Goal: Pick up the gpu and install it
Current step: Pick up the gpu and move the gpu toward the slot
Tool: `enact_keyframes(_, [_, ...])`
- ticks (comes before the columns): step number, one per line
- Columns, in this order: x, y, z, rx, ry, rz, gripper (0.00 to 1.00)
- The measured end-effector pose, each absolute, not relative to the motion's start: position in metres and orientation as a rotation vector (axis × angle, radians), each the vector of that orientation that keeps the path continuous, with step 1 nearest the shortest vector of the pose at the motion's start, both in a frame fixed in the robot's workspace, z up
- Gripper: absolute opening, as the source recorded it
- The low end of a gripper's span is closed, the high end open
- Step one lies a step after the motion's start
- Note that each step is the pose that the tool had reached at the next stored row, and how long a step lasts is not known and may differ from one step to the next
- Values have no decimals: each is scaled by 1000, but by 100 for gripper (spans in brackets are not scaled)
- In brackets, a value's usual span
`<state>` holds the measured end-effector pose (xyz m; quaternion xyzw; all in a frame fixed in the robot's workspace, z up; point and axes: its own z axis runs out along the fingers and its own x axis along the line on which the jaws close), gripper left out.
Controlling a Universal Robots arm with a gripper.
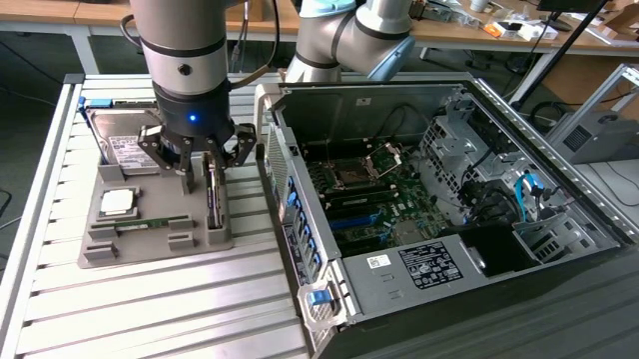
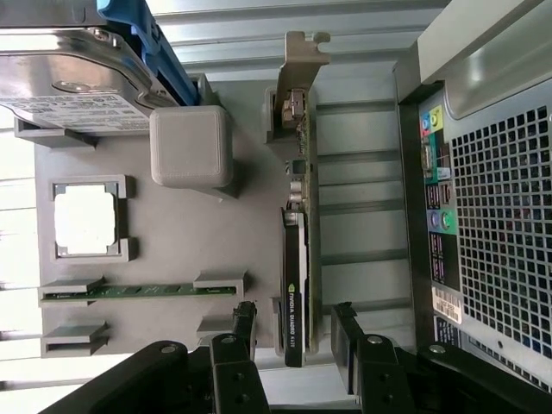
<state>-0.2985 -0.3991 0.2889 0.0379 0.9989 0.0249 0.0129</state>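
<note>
Gpu (image 2: 295, 259) shows its label in wrist view, between spread gripper (image 2: 294, 315) fingers.

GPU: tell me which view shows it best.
Wrist view: the gpu stands edge-on, its whole length visible, logo readable, one end flanked by the open hand. The exterior view gives a thin dark strip below the hand.

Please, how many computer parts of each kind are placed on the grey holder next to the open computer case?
hard drive: 1
processor chip: 1
memory stick: 1
gpu: 1
Total on the grey holder: 4
</note>
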Motion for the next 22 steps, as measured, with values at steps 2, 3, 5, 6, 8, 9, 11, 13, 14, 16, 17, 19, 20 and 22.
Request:
enact_keyframes(2, [-299,-399,288,118,3112,78,48])
enact_keyframes(3, [-299,-399,288,118,3113,78,48])
enact_keyframes(5, [-299,-399,288,118,3113,78,48])
enact_keyframes(6, [-299,-399,287,118,3112,78,48])
enact_keyframes(8, [-299,-399,287,118,3113,78,48])
enact_keyframes(9, [-299,-399,286,118,3113,78,48])
enact_keyframes(11, [-299,-399,286,118,3113,78,48])
enact_keyframes(13, [-299,-399,285,118,3113,78,48])
enact_keyframes(14, [-299,-399,285,118,3113,78,48])
enact_keyframes(16, [-299,-399,283,118,3112,78,48])
enact_keyframes(17, [-299,-399,283,118,3112,78,48])
enact_keyframes(19, [-299,-399,283,118,3112,78,48])
enact_keyframes(20, [-299,-399,283,118,3113,78,48])
enact_keyframes(22, [-299,-399,282,118,3113,78,48])
